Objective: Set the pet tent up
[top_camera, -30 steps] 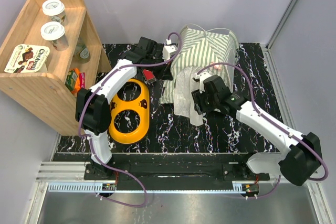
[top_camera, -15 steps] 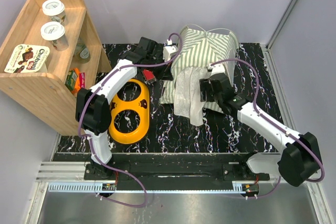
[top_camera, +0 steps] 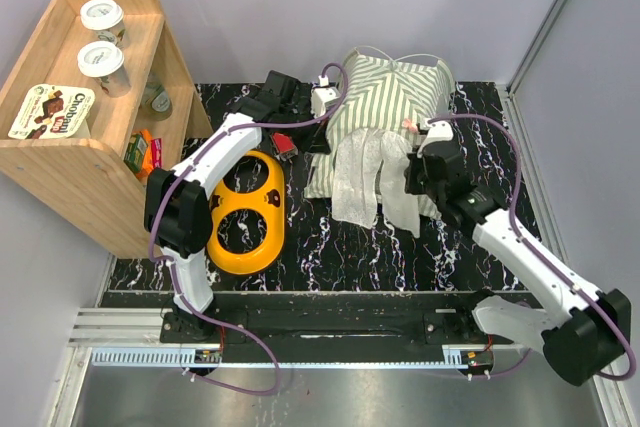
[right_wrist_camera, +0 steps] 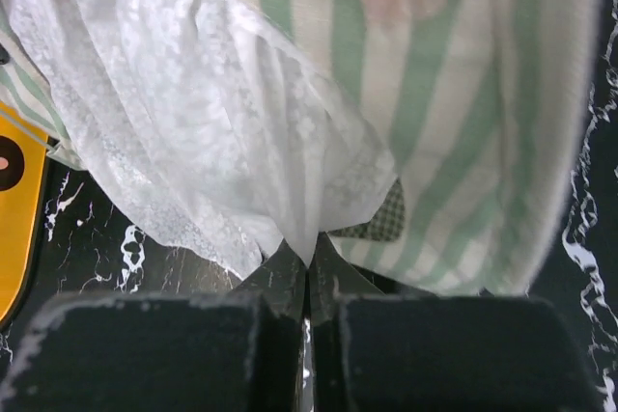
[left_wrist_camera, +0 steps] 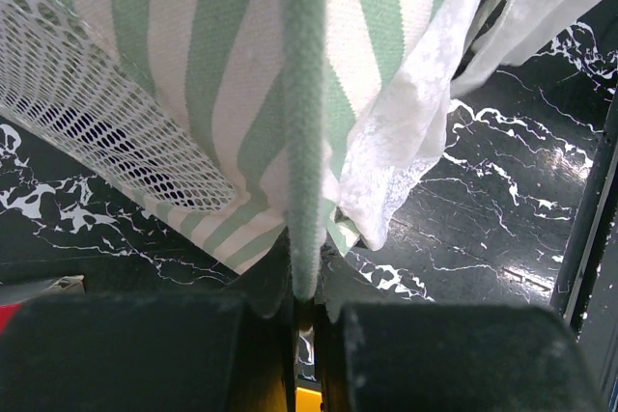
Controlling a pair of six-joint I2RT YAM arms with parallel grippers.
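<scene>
The left gripper [left_wrist_camera: 304, 311] clamps the green seam [left_wrist_camera: 304, 123] of the pet tent [top_camera: 390, 87], the right gripper [right_wrist_camera: 307, 301] pinches its lace curtain [right_wrist_camera: 222, 142], so gentle, even spreading seems wisest.

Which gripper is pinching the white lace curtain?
The right gripper: its jaws are shut on the lace curtain. The left gripper is shut on the green strip along the tent edge instead.
</scene>
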